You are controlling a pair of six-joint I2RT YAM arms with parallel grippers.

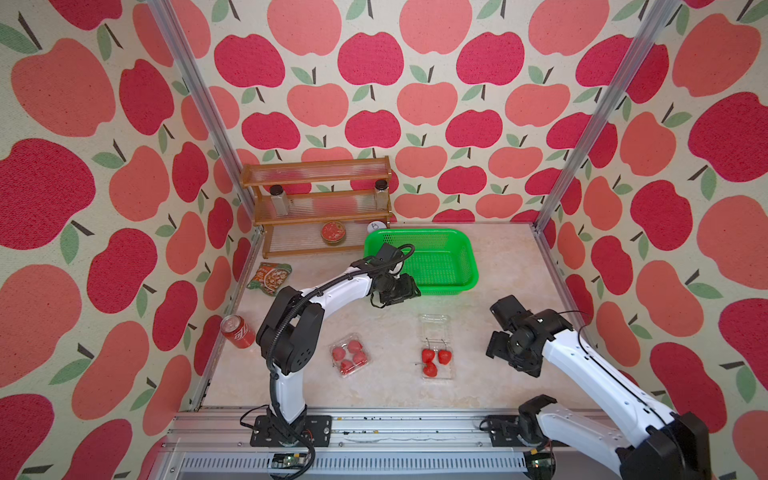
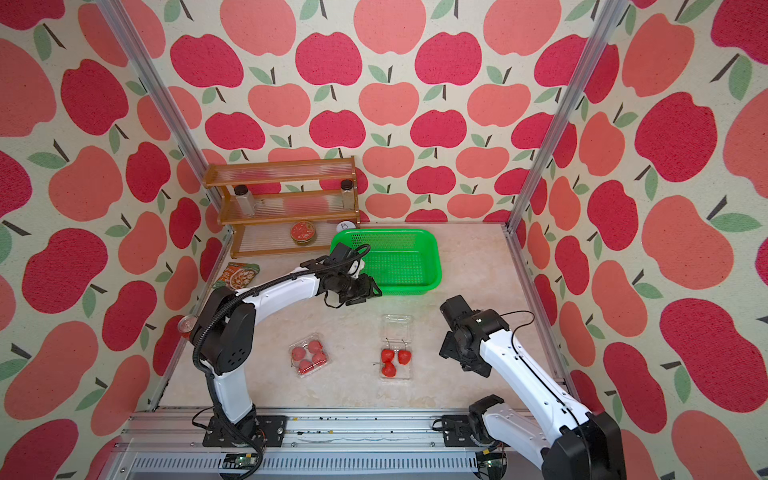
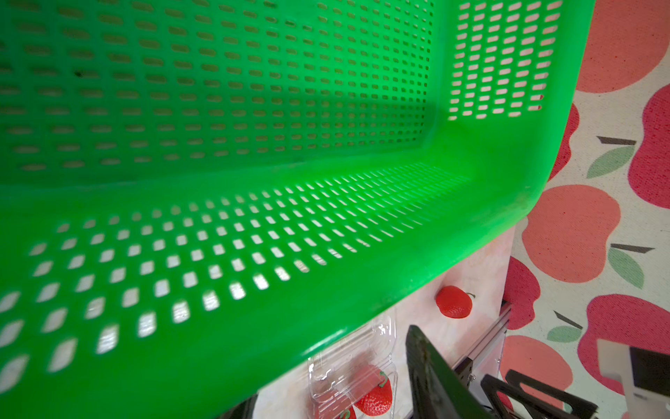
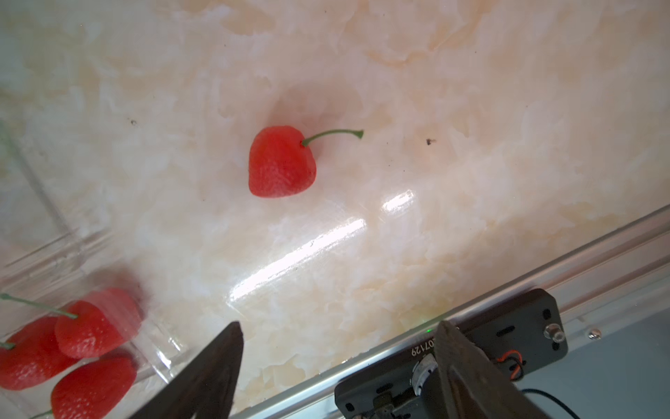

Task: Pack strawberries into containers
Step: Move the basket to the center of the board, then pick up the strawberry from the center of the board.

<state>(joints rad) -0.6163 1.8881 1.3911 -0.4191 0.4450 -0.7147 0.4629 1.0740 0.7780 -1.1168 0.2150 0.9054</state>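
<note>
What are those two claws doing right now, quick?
Left gripper: jaws apart at the rim of the green basket; whether it grips it cannot be told.
Right gripper: open, holding nothing; a strawberry lies loose on the table.

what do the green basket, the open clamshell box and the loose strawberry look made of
green basket: looks like moulded plastic, glossy and slightly translucent; rows of slots, and light glows through the walls.
open clamshell box: thin clear plastic; see-through, with glinting ridges.
loose strawberry: probably artificial, soft plastic or foam; even waxy red, regular dimples, wire-thin green stem.
</note>
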